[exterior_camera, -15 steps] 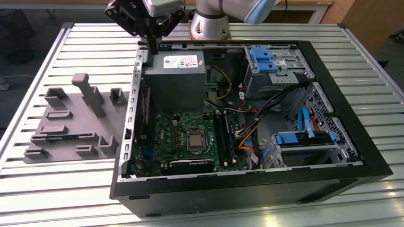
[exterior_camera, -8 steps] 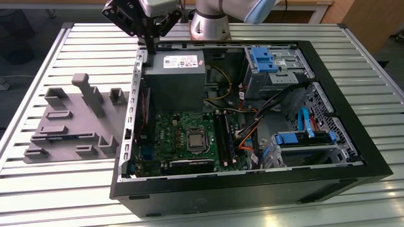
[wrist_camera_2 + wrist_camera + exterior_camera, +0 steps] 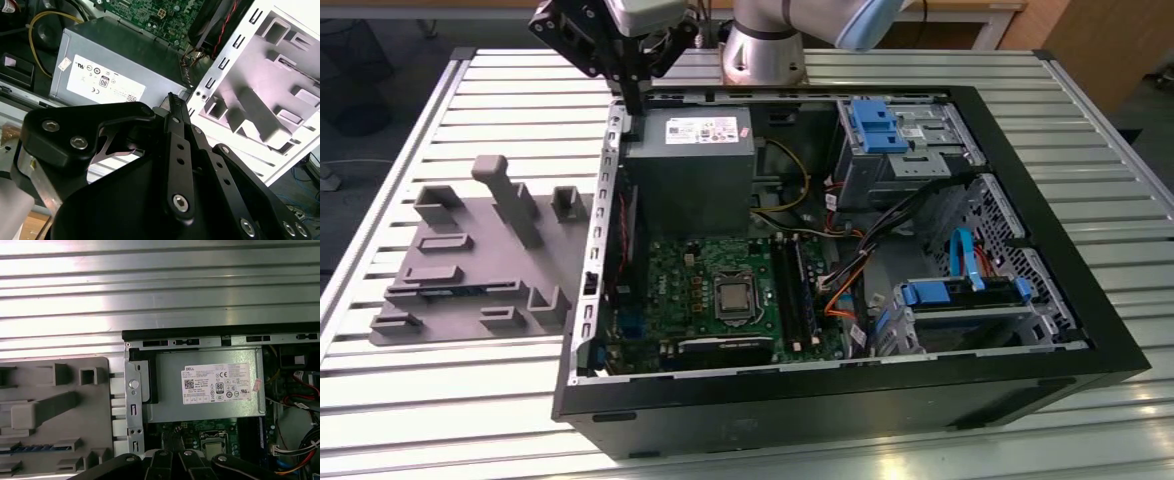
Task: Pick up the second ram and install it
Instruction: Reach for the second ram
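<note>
Black gripper [image 3: 636,102], jaws clenched empty, over computer case [image 3: 854,400] edge; second ram [image 3: 30,446] in grey holder [image 3: 95,410]

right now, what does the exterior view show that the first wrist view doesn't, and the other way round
Exterior view: the arm's base and the blue drive cages toward the exterior view's right. First wrist view: a round screw on the case's metal flange. Both: the power supply, the grey holder with the second ram lying in it, the motherboard, and the gripper, fingers shut and holding nothing, by the case's corner near the power supply.
</note>
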{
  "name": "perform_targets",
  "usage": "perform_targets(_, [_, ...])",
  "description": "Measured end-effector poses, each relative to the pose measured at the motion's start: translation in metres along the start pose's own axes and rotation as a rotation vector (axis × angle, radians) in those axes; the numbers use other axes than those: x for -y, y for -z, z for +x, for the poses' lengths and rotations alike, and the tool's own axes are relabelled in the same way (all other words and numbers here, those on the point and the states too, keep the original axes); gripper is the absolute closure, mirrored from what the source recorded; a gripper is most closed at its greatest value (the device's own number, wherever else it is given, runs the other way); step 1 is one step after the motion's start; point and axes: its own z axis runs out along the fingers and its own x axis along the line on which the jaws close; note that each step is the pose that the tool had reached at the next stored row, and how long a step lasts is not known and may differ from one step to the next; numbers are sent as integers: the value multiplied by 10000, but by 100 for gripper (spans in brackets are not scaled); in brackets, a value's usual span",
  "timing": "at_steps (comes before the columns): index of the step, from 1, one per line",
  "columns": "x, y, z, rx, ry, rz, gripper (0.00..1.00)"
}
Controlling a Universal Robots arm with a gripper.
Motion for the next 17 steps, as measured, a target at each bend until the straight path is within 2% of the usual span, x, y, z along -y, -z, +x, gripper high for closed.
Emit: perform_targets(17, [9,-3,112,0,0,0,89])
